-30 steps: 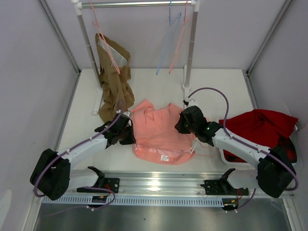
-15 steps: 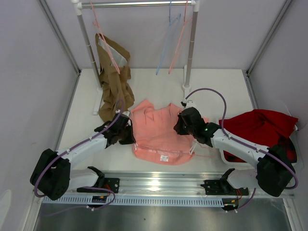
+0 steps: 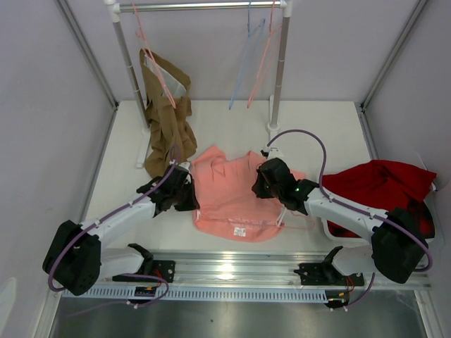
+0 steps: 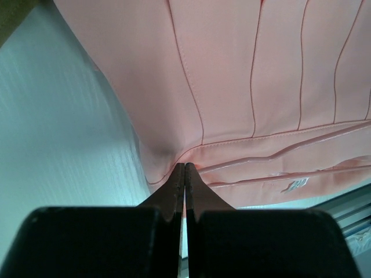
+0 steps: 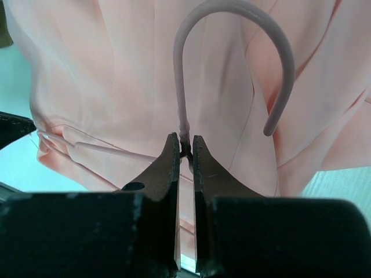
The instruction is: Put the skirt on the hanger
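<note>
The salmon-pink skirt [image 3: 229, 193] lies flat on the white table, its white label [image 3: 241, 230] near the front hem. My left gripper [image 3: 192, 198] is shut on the skirt's left edge; in the left wrist view the closed tips [image 4: 184, 168] pinch a fold of the skirt [image 4: 243, 87]. My right gripper [image 3: 262, 184] is over the skirt's right side, shut on the neck of the pink hanger [image 5: 178, 69], whose hook curves above the skirt [image 5: 116, 87]. The hanger's thin wire [image 3: 301, 226] sticks out at the skirt's right; its bars also show across the skirt near the front hem.
A clothes rack [image 3: 204, 5] stands at the back, with a brown garment [image 3: 166, 120] on its left side and a pale blue hanger [image 3: 243, 60] and another pink hanger [image 3: 264, 56] on its right. A dark red cloth [image 3: 377, 186] lies at the right.
My right gripper has shifted slightly left over the skirt with the hanger. The left gripper has barely moved.
</note>
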You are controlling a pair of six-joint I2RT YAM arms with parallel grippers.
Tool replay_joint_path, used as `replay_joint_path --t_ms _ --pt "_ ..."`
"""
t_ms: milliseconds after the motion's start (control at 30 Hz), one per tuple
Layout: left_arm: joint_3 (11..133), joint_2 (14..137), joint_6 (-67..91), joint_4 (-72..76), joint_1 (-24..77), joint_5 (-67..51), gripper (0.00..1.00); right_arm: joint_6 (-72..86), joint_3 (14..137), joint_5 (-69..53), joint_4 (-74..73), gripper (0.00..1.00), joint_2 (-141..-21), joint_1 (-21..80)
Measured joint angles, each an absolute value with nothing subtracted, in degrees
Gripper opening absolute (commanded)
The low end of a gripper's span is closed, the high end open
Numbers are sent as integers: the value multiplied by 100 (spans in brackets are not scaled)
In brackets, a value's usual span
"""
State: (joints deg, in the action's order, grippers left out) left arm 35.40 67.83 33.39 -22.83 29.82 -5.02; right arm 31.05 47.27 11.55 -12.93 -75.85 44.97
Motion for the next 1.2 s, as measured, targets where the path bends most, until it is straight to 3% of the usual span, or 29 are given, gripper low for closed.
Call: replay_joint_path --t_ms 1200 --pt "3852 6514 3511 -2510 3566 -423 0 3889 4539 1007 176 0 -7961 4928"
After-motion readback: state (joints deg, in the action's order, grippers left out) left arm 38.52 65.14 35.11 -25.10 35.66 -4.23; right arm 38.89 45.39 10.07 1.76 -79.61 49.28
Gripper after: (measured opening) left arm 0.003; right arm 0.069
